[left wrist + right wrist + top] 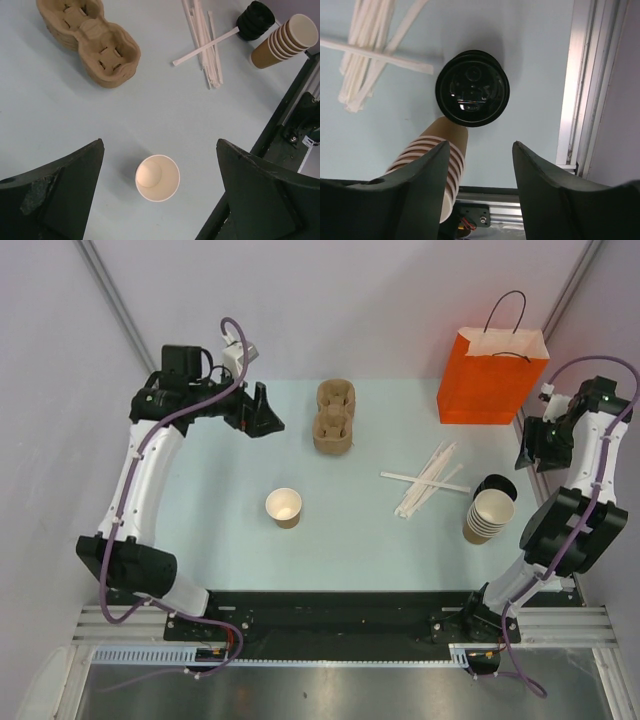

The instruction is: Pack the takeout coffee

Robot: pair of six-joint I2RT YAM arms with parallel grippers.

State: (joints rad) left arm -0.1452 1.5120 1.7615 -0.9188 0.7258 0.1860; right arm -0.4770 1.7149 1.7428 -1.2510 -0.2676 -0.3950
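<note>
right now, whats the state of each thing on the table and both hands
single paper cup: upright, lidless, empty
cup stack: upright, nested, lidless
black lids: stacked on the table, on no cup
carrier: on the table, pockets empty
orange bag: standing, top open
straws: lying loose, crossed
left hand: open, holding nothing
right hand: open, holding nothing

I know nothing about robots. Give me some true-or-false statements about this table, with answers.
The single paper cup has a lid on. False: its top is open.
The carrier has empty pockets. True.
The orange bag lies flat. False: it stands upright.
The black lids sit beside the stack of cups. True.
The left gripper holds the cup. False: it is open, above the table, holding nothing.
</note>
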